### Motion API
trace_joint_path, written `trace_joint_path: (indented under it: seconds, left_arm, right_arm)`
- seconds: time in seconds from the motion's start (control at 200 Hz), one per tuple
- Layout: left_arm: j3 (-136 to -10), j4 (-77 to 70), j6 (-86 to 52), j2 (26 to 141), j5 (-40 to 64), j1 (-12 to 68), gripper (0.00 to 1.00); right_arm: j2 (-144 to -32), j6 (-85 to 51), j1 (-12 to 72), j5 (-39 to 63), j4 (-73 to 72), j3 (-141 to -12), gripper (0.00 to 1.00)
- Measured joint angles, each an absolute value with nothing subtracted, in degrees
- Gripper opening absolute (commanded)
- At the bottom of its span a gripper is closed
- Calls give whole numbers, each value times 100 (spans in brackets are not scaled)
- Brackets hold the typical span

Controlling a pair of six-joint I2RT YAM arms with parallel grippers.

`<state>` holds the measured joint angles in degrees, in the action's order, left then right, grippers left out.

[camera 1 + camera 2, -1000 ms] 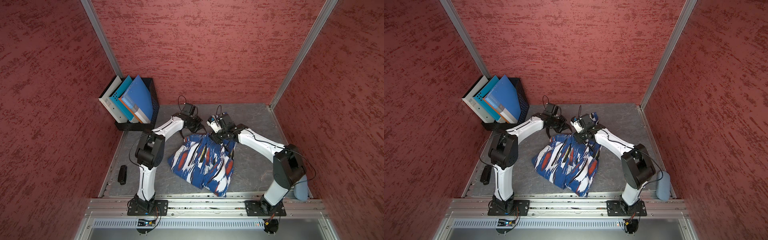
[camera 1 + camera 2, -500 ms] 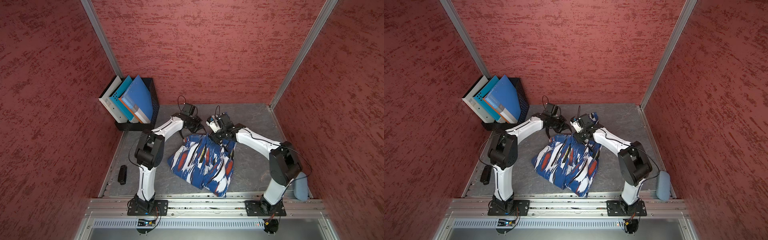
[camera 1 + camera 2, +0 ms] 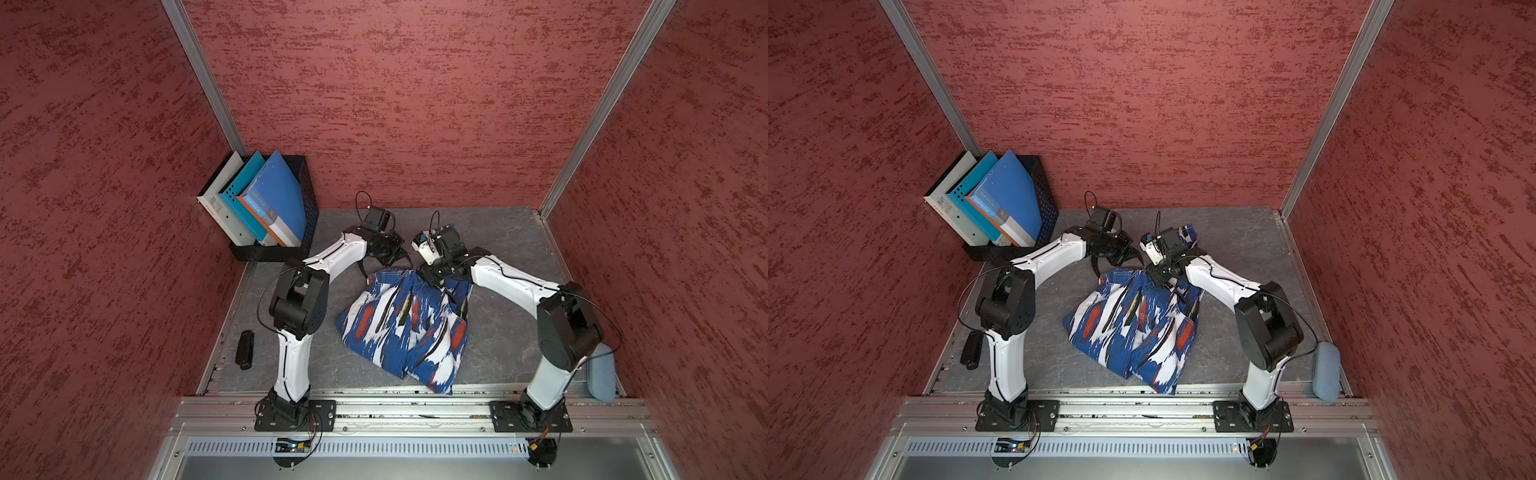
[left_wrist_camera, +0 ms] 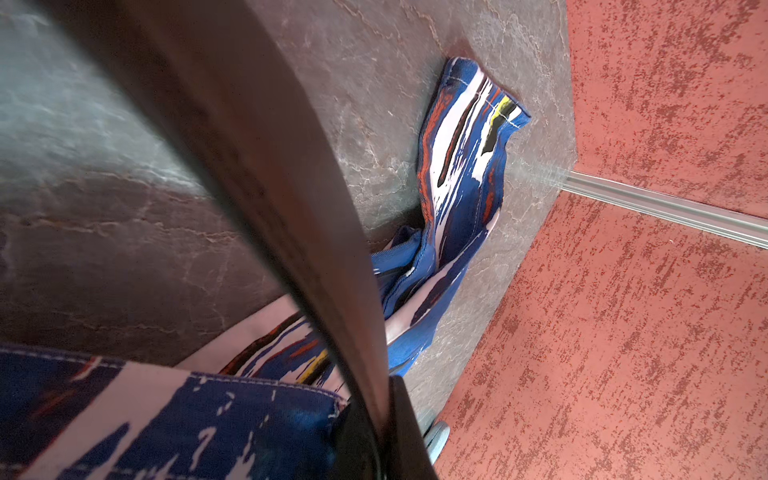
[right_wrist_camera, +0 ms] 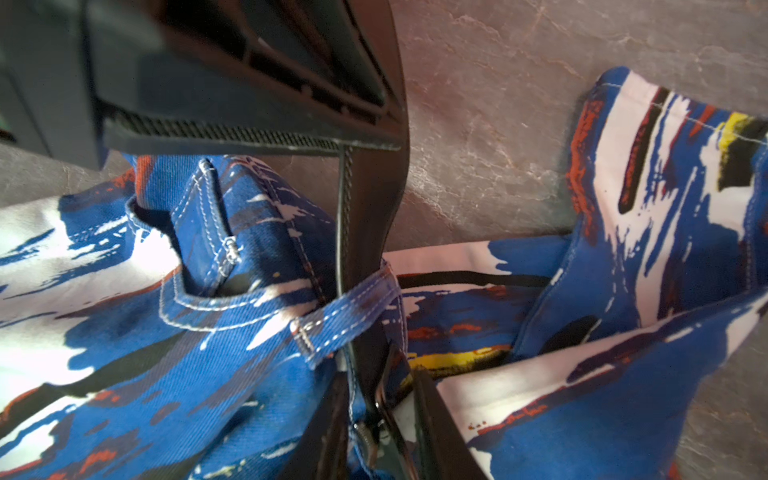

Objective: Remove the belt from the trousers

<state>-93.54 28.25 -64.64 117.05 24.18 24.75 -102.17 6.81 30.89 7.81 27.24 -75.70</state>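
Note:
The trousers [image 3: 403, 324] [image 3: 1133, 328], printed blue, white and red-orange, lie crumpled mid-table with the waistband at the far end. My left gripper [image 3: 391, 258] [image 3: 1121, 257] hovers just beyond the waistband, shut on the belt [image 4: 270, 166], a black strap that runs out from between its fingers [image 4: 409, 428]. The belt [image 5: 365, 208] passes down through a blue belt loop [image 5: 353, 307]. My right gripper [image 3: 432, 276] [image 5: 380, 409] sits on the waistband. Its jaws stand close together round the belt's metal buckle and cloth, and whether they press is unclear.
A black file holder [image 3: 270, 245] with blue folders stands at the far left corner. A short black bar [image 3: 245, 349] lies by the left edge and a grey-blue pouch [image 3: 602, 378] at the front right. Red walls enclose three sides; a metal rail [image 3: 415, 411] runs along the front.
The right arm's elbow has shifted slightly to the left. The left arm, belt and trousers look the same.

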Motion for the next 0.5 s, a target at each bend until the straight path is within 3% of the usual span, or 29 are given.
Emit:
trace_joint_path:
  seconds: [0.185,0.501]
  left_arm:
    - [-9354,2827,-6462,11705,2418,2475,0]
    - [-9365,2867,-6442,11705,2397,2475,0]
  right_arm:
    - [-10259,676,3059,788,2722,-7570,25]
    - [-10331,701,3009,884,2633,-7570,0]
